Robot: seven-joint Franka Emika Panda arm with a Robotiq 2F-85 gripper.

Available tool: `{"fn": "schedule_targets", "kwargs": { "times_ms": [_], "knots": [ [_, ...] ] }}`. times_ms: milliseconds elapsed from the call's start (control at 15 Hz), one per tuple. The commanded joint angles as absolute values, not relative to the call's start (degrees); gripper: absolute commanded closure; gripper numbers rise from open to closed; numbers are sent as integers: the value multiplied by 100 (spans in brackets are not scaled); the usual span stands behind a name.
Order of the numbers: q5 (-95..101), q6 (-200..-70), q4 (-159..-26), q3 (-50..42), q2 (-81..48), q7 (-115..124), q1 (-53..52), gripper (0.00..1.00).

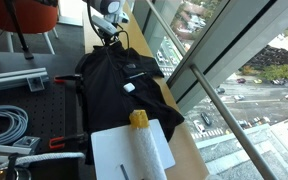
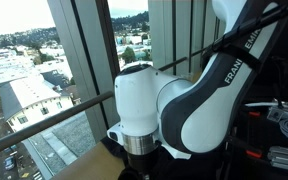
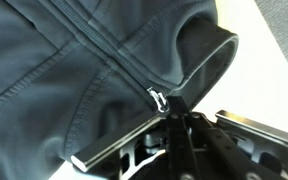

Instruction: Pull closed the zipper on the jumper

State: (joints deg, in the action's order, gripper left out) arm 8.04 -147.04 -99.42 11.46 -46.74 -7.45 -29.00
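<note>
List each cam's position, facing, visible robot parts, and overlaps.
Exterior view: beyond the table end, looking along it over the white sheet and jumper to the gripper.
Exterior view: beside the arm, facing the windows and city; only arm links show.
Wrist view: looks down on the zipper and collar; gripper fingertips meet at the pull.
Shared: windows in both exterior views; jumper and gripper in wrist and along-table views.

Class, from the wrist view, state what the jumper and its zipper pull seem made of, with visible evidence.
The jumper: soft matte dark cloth, shown by folds and stitched seams. The zipper pull: probably metal; its small tab looks silvery and glints.
</note>
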Motion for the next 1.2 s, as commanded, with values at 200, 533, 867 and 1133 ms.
{"fn": "schedule_targets", "kwargs": {
  "times_ms": [200,533,867,1133],
  "knots": [
    [1044,-14591,-9705,1274,-4733,-703,-2877,100],
    [1111,-14805,-10274,1296,-4401,-748,-2805,100],
    [1165,-15032,-10802,1293,-3974,-788,-2728,100],
    [1169,-15226,-11269,1257,-3639,-919,-2511,100]
  ]
}}
